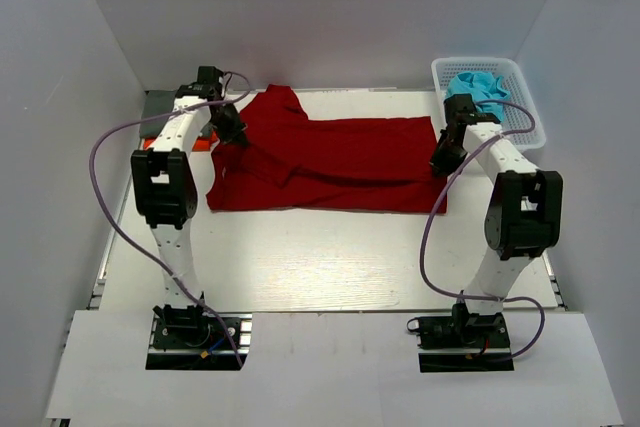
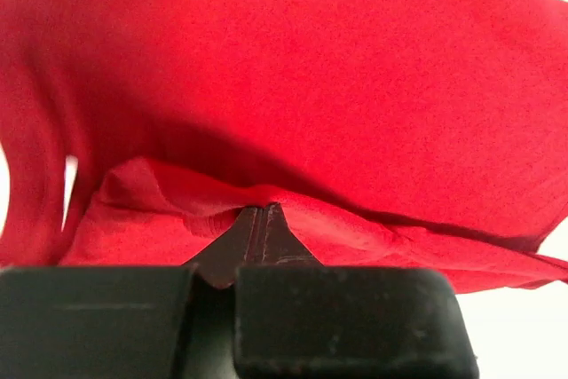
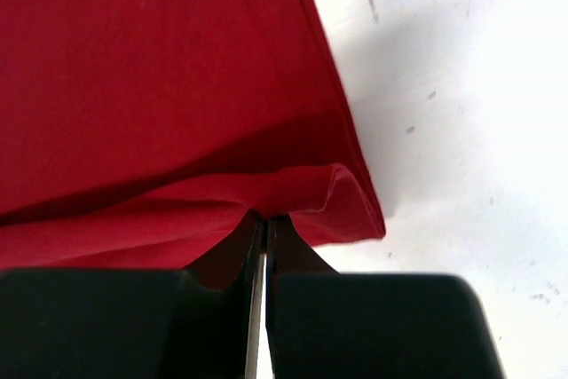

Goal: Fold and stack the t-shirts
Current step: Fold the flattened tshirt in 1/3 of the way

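Note:
A dark red t-shirt [image 1: 330, 162] lies spread across the middle of the white table, its near part folded over. My left gripper [image 1: 237, 135] is shut on the shirt's left edge; in the left wrist view the cloth [image 2: 293, 86] bunches at my closed fingertips [image 2: 263, 219]. My right gripper [image 1: 443, 159] is shut on the shirt's right edge; in the right wrist view the cloth [image 3: 160, 104] is pinched between my fingertips [image 3: 266, 224]. Turquoise blue shirts [image 1: 480, 87] lie in the basket at the back right. A strip of orange cloth [image 1: 203, 144] and grey-green cloth [image 1: 158, 102] show behind my left arm.
The white lattice basket [image 1: 525, 112] stands at the back right corner beside my right arm. Grey walls close in the table on three sides. The bare white table [image 1: 320, 257] runs between the shirt and the arm bases.

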`<act>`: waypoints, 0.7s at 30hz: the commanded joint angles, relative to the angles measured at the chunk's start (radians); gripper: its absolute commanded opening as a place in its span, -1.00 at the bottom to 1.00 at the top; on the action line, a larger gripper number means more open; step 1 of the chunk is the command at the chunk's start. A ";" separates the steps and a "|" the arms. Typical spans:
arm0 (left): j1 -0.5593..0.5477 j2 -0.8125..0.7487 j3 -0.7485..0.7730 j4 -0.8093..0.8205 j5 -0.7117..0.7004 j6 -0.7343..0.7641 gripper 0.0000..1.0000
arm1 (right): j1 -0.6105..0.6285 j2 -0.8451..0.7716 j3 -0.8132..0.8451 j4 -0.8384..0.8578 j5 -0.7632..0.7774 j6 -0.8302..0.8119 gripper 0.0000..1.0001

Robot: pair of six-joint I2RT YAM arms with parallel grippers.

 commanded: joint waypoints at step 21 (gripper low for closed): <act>-0.002 -0.199 -0.166 0.054 -0.135 0.209 1.00 | 0.010 -0.152 -0.173 0.211 0.009 -0.114 0.57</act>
